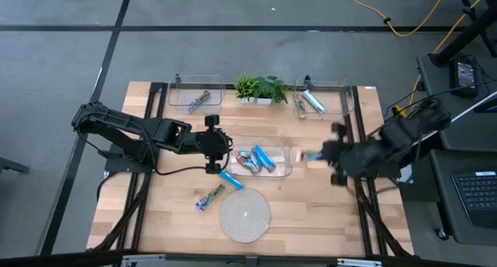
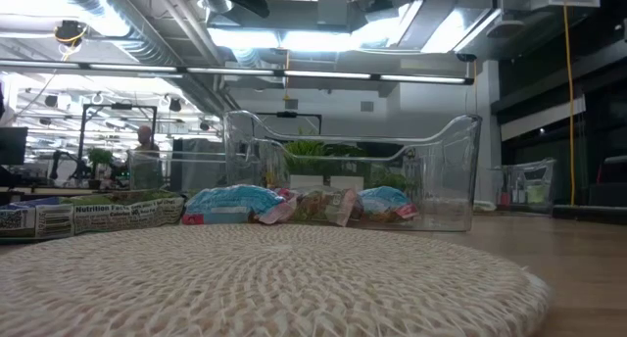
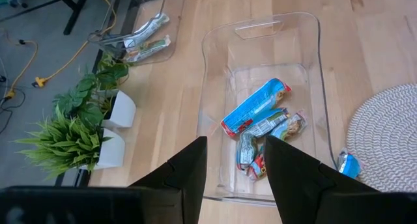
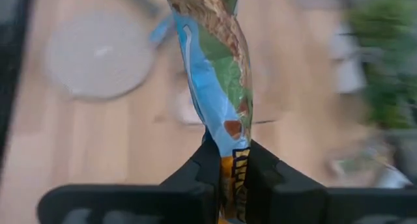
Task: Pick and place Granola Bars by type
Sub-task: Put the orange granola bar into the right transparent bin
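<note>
Right tool [image 4: 227, 160] is clamped on one end of a blue-and-green granola bar [image 4: 215, 74], carried clear of the bench [image 1: 311, 213] just beside the centre bin [image 1: 286, 152]; the picture is smeared, so the rest of the wrapper is uncertain. Left tool [image 3: 234, 162] hangs over that bin with its fingers apart, empty. More bars [image 3: 257, 107] lie heaped inside. Judged light, with crinkly, slippery film and a brittle core: grip across the crimped end or the midsection, with modest force.
</note>
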You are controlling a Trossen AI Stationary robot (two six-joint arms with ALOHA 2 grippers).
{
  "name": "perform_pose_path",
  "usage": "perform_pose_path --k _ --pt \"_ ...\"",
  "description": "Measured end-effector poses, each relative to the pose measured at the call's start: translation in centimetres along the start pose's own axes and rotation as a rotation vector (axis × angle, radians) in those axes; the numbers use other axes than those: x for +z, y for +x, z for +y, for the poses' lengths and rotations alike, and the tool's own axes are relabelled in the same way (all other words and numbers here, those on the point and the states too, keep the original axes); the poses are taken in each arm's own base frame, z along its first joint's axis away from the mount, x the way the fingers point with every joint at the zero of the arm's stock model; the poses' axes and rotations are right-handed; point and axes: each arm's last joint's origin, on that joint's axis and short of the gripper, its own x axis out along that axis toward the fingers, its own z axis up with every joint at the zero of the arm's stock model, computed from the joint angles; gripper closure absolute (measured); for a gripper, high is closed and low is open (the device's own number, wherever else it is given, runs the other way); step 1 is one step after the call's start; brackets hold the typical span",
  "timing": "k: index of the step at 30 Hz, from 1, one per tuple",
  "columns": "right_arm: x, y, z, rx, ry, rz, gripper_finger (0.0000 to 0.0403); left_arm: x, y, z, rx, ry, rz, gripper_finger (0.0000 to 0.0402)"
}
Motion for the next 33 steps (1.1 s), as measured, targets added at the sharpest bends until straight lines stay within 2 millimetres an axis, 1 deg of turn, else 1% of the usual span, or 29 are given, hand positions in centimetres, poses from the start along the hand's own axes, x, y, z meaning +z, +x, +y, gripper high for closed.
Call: perform_pose_path --k 2,7,10,15,19,22,26,28,30,33 --pt "-0.3 -0.7 -1.6 -0.069 0.057 -0.031 0.0363 0.0 0.0 0.0 0.000 0.007 0.000 0.0258" --pt "-1.4 -1.5 -5.9 -0.290 0.150 -0.016 0.0363 0.0 0.0 0.0 0.000 0.007 0.000 0.0258" --pt "-1.8 -1.9 -8.6 -0.426 0.174 0.001 0.0363 0.0 0.0 0.0 0.000 0.009 0.000 0.0258" --pt "-2.3 -2.8 -12.6 -0.582 0.225 0.029 0.0363 0.0 0.0 0.0 0.005 0.009 0.000 0.0258" --pt "-2.6 -2.8 -15.0 -0.600 0.274 0.067 0.0363 0.0 0.0 0.0 0.005 0.009 0.000 0.0258" --pt "-2.6 -2.3 -16.6 -0.576 0.307 0.093 0.0363 0.0 0.0 0.0 0.006 0.009 0.000 0.0258" --pt "-2.4 -1.2 -18.9 -0.588 0.349 0.137 0.0363 0.0 0.0 0.0 0.006 0.009 0.000 0.0258" --pt "-2.5 -0.5 -20.3 -0.601 0.386 0.170 0.0363 0.0 0.0 0.0 0.005 0.013 0.000 0.0258" --pt "-2.6 0.5 -21.9 -0.575 0.442 0.195 0.0363 0.0 0.0 0.0 0.006 0.017 0.000 0.0258" --pt "-3.2 2.1 -24.2 -0.485 0.532 0.222 0.0363 0.0 0.0 0.0 0.006 0.017 0.000 0.0258"
